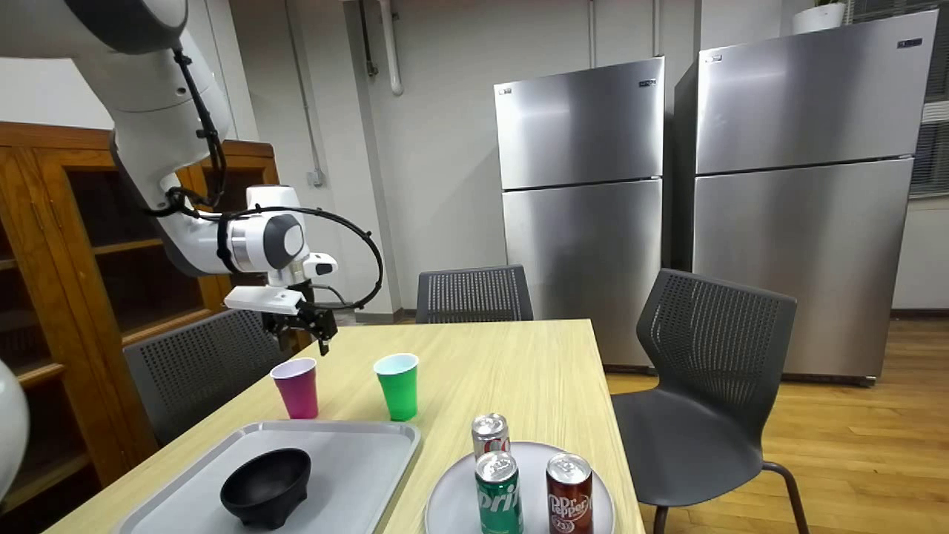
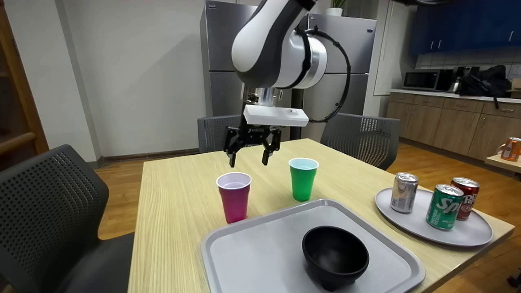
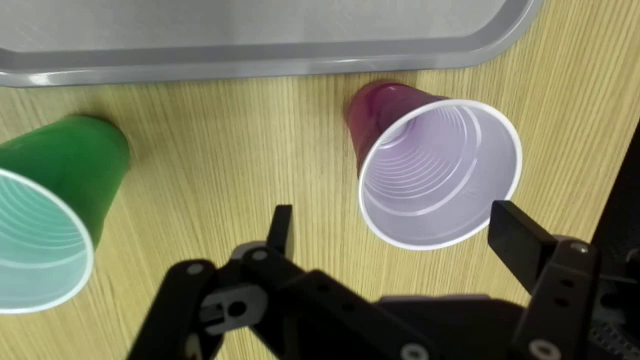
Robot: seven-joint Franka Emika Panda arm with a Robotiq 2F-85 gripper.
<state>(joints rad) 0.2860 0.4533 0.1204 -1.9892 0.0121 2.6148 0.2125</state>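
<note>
The purple cup stands upright on the surface, its long axis vertical, its white-rimmed mouth pointing up and its narrower base down. It sits just beside the gray tray, with the green cup, also upright, near it. The claw hangs higher than the purple cup, near but apart from it, jaws standing wide apart. In the wrist view the base lies trayward.
</note>
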